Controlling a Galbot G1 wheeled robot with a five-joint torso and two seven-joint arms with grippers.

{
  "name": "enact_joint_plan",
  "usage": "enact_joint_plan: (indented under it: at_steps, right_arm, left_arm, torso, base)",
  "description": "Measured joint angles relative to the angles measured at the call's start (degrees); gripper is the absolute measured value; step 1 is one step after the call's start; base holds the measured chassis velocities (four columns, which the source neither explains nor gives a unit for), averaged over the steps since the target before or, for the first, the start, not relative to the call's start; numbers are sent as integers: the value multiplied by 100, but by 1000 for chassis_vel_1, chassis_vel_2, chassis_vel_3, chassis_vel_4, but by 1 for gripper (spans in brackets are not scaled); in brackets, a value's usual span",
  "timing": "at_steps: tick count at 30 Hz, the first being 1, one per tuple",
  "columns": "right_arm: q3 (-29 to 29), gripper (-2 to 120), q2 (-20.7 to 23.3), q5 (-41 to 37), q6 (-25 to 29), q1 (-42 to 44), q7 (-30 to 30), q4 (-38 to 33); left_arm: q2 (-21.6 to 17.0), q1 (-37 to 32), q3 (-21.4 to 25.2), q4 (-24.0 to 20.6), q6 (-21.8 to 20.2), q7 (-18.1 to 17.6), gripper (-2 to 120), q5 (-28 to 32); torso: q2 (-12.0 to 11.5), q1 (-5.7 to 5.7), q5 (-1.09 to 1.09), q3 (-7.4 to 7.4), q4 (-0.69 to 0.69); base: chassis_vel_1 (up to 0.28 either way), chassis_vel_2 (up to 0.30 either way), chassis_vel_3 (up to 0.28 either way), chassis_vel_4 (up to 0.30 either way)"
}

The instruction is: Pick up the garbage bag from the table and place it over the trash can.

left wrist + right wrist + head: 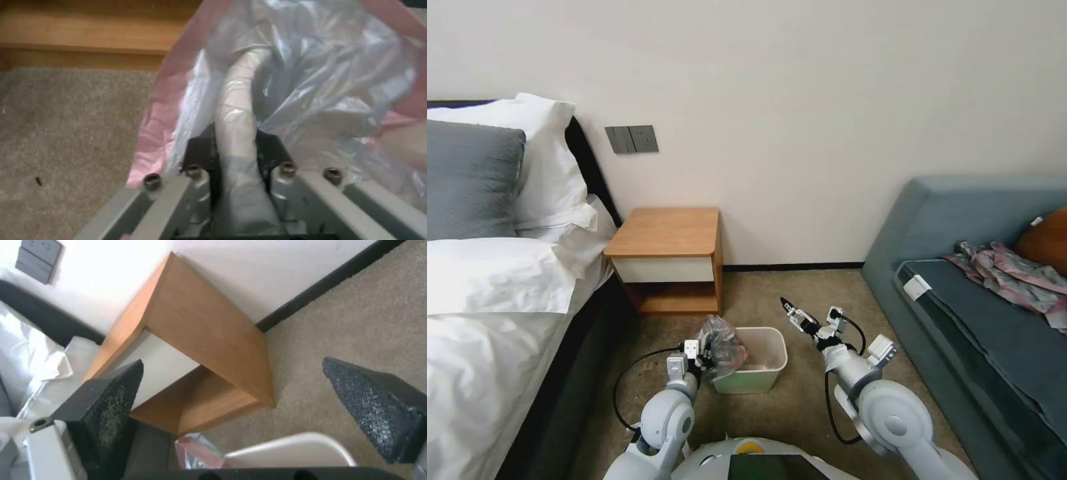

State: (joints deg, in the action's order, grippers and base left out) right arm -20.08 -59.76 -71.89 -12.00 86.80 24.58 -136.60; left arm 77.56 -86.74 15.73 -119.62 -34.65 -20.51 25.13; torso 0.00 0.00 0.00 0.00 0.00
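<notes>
Bag at bin's left rim, L gripper pinching it, R gripper spread and waiting.

L to R: bed (487, 300) w/ pillows; table (668, 233) against wall, top bare. L gripper (706, 355) is clamped on the garbage bag (720, 343), its fingers (201, 151) straddling the trash can (754, 363) left rim, prob. to hook the pink edge over that side. R gripper (790, 310) hovers past bin's right edge, jaws wide, nothing held. Sofa (980, 293) w/ patterned cloth (1007, 273) far right; nothing blocks the bin.
</notes>
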Motion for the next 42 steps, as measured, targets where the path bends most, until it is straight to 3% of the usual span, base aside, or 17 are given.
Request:
enact_joint_plan:
  at_steps: [7,10,13,17,21,26,28,33,39,42]
  right_arm:
    - [1,100,-16,25,0,2,-5,0]
    - [-3,100,-19,100,-1,3,-14,-25]
    - [7,100,44,338,-7,21,-206,-117]
    - [40,100,112,421,-28,19,-348,-201]
    - [74,100,452,506,-231,-99,-936,-528]
    - [98,100,662,509,-316,-236,-1250,-644]
    - [83,100,763,507,-475,-305,-1508,-674]
    - [236,100,850,561,-933,-470,-1869,-671]
    - [697,100,962,961,-1268,-718,-1939,-521]
    - [1232,100,922,1021,-1384,-1183,-1441,-269]
  left_arm:
    - [32,31,-19,32,-16,-54,7,78]
    - [51,7,-80,110,417,-125,7,63]
    - [52,-63,-89,137,1229,-90,7,-63]
    - [51,-154,-51,99,1558,-42,7,-103]
    - [-1,-438,239,-165,2200,262,6,-223]
    - [-49,-515,352,-308,2490,481,6,-249]
    - [-84,-508,375,-352,2782,694,6,-269]
    - [-26,-652,436,-469,3009,903,6,-411]
    - [67,-769,455,-563,3160,1055,6,-573]
    - [137,-858,446,-601,3302,1166,6,-722]
  torso:
    - [0,0,0,0,0]
    - [0,0,0,0,0]
    - [0,0,2,0,-1]
    - [0,0,-1,0,0]
    - [0,0,0,0,0]
    - [0,0,1,0,2]
    - [0,0,0,0,-3]
    - [0,0,0,0,1]
    - [0,0,0,0,0]
    - [0,0,0,0,1]
  base:
    - [0,0,0,0]
    - [0,0,0,0]
    - [0,0,0,0]
    - [0,0,0,0]
    - [0,0,0,0]
    - [0,0,0,0]
    - [0,0,0,0]
    - [0,0,0,0]
    - [0,0,0,0]
    - [0,0,0,0]
